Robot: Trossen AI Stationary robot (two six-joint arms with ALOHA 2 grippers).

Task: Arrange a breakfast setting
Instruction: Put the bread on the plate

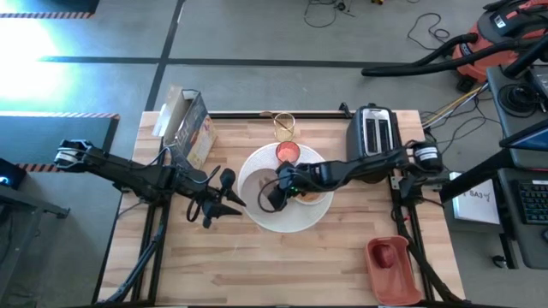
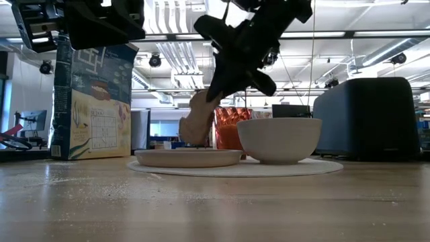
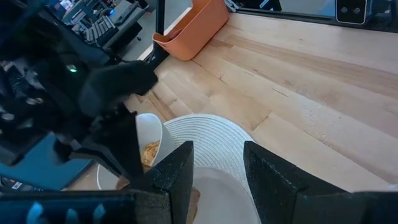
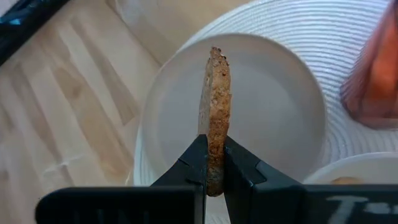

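Clamped on the upper edge of the toast slice (image 4: 214,118), the right hand (image 4: 214,177) holds it upright on edge above the small white plate (image 4: 273,99), which sits on the large round white mat (image 4: 348,37) at the middle of the table (image 1: 257,265). In the low view the toast hangs tilted, its bottom corner close over the plate and not clearly touching it. Beside the plate on the same mat stands the white bowl (image 2: 279,140), with a red cup (image 2: 228,128) just behind. The left hand (image 3: 217,177) waits at the mat's left side with its fingers apart and nothing between them. Toast is light and stiff but brittle: a hard pinch would crumble the crust, and a thin edge grip lets the slice swing or slip. Holding it across both flat faces near one edge, as here, looks sound; I judge it should be lowered until it lies flat before the fingers part, since a drop from on edge could tip it off the plate.
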